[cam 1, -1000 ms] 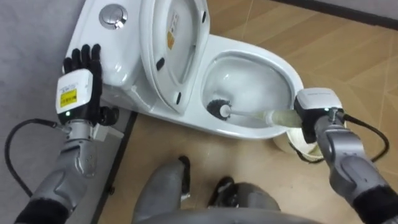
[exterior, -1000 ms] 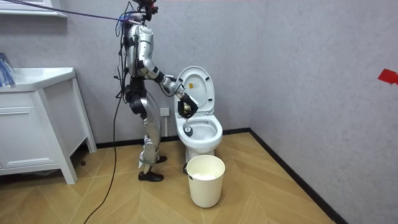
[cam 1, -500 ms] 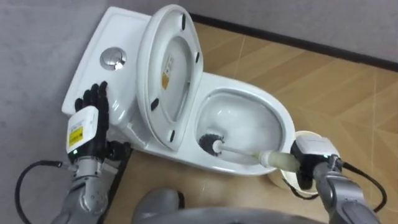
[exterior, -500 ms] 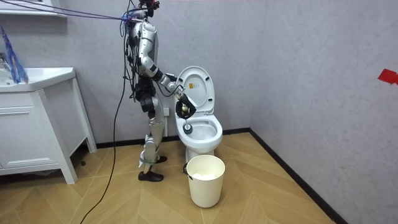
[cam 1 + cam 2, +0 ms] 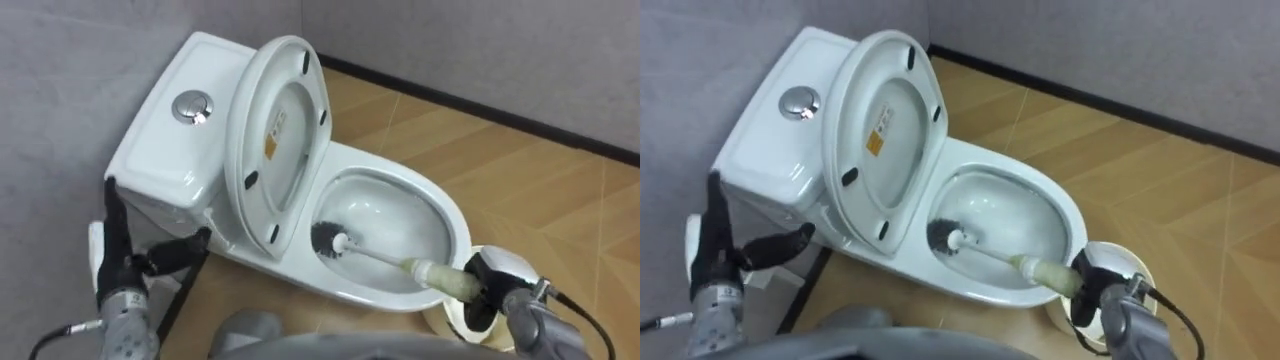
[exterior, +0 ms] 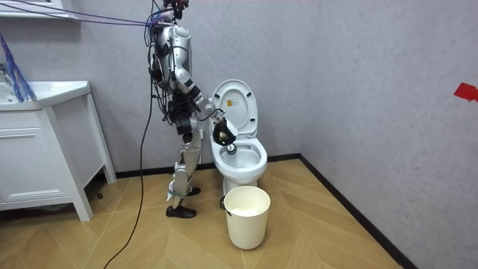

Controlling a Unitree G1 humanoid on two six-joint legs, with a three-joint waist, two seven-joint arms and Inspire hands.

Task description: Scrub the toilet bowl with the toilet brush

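Right hand (image 5: 487, 290), near right: fingers curled round toilet brush (image 5: 327, 238) handle. Bristles inside toilet bowl (image 5: 458, 222); scrubbing apparently mid-way. Left hand (image 5: 112, 250), near left: fingers straight, empty.

Your left hand (image 5: 115, 255) sits at 8 o'clock, fingers straight up, thumb spread toward 3 o'clock. Your right hand (image 5: 488, 290), at 4 o'clock, is curled round the brush (image 5: 385, 258).

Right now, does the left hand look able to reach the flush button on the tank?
Probably yes. The left hand is open and empty, beside the tank, and the flush button lies on the tank's bare top. The raised lid stands to the button's right, not between them.
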